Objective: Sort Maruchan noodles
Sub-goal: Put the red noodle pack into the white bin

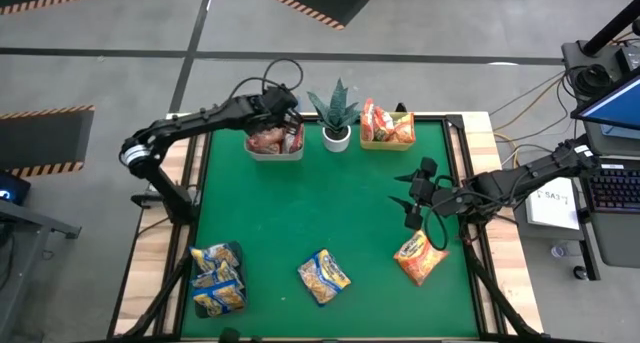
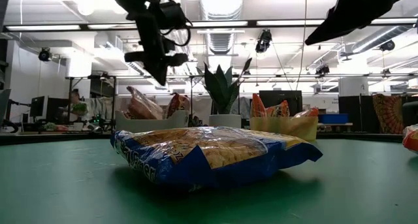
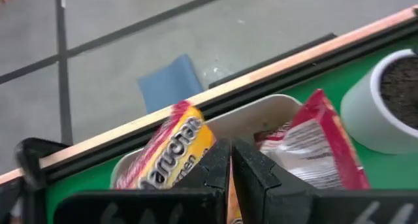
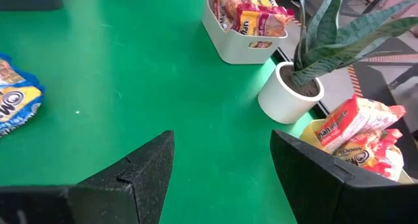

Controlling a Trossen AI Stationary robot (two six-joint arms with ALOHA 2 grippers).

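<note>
Maruchan noodle packets lie about the green table. A yellow-blue one (image 1: 323, 276) lies flat near the front, an orange one (image 1: 420, 258) at the front right, and several yellow-blue ones (image 1: 218, 280) are piled at the front left. A white bin (image 1: 275, 143) at the far edge holds red-white packets (image 3: 313, 145). A yellow bin (image 1: 387, 131) holds orange packets. My left gripper (image 1: 290, 111) hangs shut above the white bin's far side, holding nothing. My right gripper (image 1: 400, 188) stands open above the table's right half, nothing between its fingers (image 4: 222, 142).
A potted green plant (image 1: 336, 115) stands between the two bins at the far edge. Bare green table lies in the middle. A raised wooden rim (image 3: 196, 100) runs behind the white bin. Beyond the right edge lie a keyboard and papers (image 1: 560, 198).
</note>
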